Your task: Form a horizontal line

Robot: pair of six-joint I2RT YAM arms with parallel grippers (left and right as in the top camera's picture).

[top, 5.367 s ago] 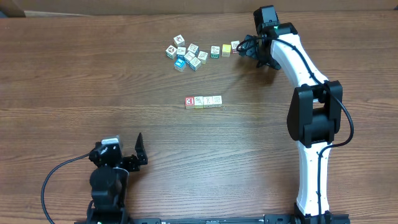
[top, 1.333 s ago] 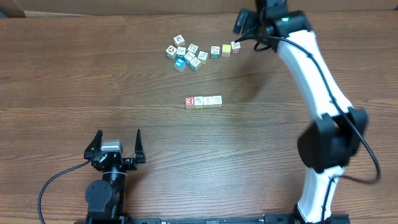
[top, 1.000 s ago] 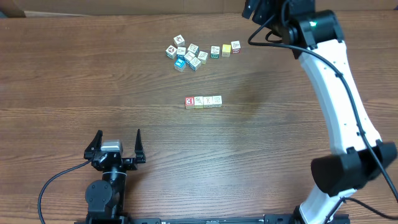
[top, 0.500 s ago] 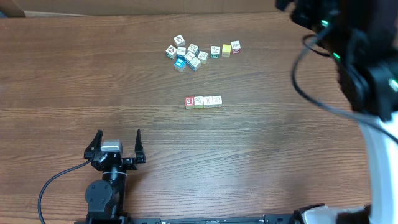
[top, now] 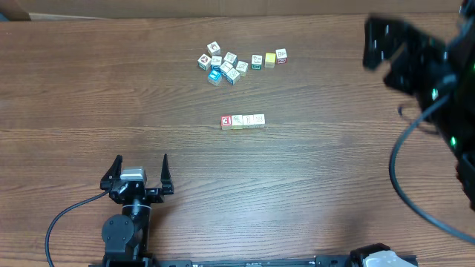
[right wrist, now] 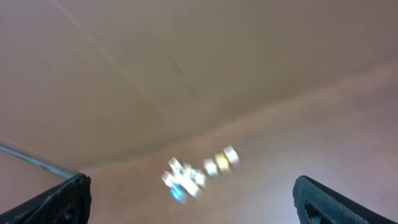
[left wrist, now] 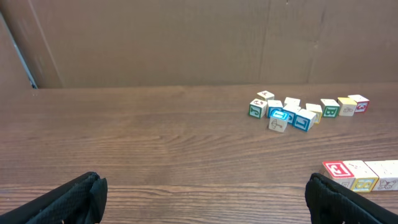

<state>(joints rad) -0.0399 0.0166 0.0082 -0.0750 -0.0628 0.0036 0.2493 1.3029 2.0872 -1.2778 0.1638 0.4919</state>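
Observation:
The horizontal line (top: 243,121) is a straight row of small cubes at mid-table, a red-and-white one at its left end and pale cream ones to the right. Its left part shows at the right edge of the left wrist view (left wrist: 364,175). My left gripper (top: 141,170) is open and empty near the front edge, well below and left of the row. My right gripper (top: 390,44) is open and empty, raised high at the far right, blurred in motion.
An irregular bunch of white, yellow and blue-edged cubes (top: 231,63) lies at the back of the table, with three more trailing right. It shows in the left wrist view (left wrist: 292,112) and, blurred, in the right wrist view (right wrist: 196,171). A cardboard wall stands behind the table.
My right arm has lifted away from the back cubes and swung to the right. The left arm has risen a little and all the cubes have stayed still.

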